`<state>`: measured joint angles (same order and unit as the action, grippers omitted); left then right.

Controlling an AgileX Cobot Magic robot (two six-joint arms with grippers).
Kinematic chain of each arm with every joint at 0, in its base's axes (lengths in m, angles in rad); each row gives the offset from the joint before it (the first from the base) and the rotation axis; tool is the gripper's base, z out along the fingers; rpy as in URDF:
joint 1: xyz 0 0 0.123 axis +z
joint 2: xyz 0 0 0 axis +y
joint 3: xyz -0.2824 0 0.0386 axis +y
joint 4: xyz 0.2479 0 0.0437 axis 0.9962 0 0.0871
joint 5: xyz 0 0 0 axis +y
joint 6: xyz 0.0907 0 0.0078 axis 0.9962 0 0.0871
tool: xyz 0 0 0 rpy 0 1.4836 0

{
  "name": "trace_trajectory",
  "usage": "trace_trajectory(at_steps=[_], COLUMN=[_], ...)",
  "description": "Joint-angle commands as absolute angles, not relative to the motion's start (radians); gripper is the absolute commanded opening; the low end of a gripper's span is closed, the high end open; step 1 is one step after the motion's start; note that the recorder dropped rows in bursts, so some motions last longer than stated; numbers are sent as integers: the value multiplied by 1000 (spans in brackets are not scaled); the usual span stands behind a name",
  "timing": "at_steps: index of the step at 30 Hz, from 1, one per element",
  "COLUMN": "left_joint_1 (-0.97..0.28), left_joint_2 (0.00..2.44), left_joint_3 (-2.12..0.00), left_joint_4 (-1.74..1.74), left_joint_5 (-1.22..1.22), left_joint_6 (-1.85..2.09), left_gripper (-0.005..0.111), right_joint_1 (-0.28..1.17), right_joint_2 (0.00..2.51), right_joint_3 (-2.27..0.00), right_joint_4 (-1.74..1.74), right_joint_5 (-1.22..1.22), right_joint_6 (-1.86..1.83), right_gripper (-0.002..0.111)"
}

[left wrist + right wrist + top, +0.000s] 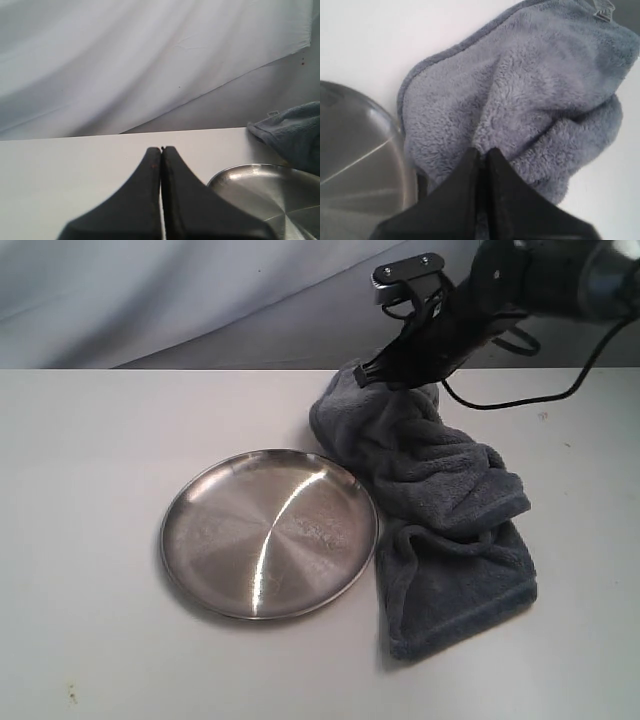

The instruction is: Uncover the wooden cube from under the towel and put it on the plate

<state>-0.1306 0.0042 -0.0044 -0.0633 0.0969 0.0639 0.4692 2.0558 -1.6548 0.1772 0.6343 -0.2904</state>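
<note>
The right gripper (pixel 376 371) is pinching, jaws closed, the twelve-o'clock end of the towel (pixel 445 510), which is lying at the plate's (pixel 230 540) three o'clock and presumably hiding the unseen wooden cube; peeling slowly upward should avoid dragging the cube along.

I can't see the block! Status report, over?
Left tool shut, empty. Right tool shut on towel. Block not visible. Plate unobstructed.
</note>
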Motion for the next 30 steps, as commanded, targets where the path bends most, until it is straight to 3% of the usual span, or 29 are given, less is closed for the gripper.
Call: trace_trajectory(at_steps=[1, 7, 15, 30], left_joint_1=[-128, -128, -128, -128], left_joint_2=[0, 0, 0, 0], left_joint_3=[0, 0, 0, 0], left_joint_4=[-66, -66, -66, -66], left_joint_5=[86, 86, 86, 86], left_joint_6=[62, 62, 62, 62], left_gripper=[0, 0, 0, 0], right_joint_1=[468, 468, 453, 439], right_joint_2=[1985, 1889, 1659, 1509], right_joint_3=[-1622, -1460, -1251, -1114], right_joint_4=[158, 158, 156, -64], right_joint_5=[801, 799, 622, 423], right_joint_6=[-288, -295, -261, -9], right_gripper=[0, 0, 0, 0])
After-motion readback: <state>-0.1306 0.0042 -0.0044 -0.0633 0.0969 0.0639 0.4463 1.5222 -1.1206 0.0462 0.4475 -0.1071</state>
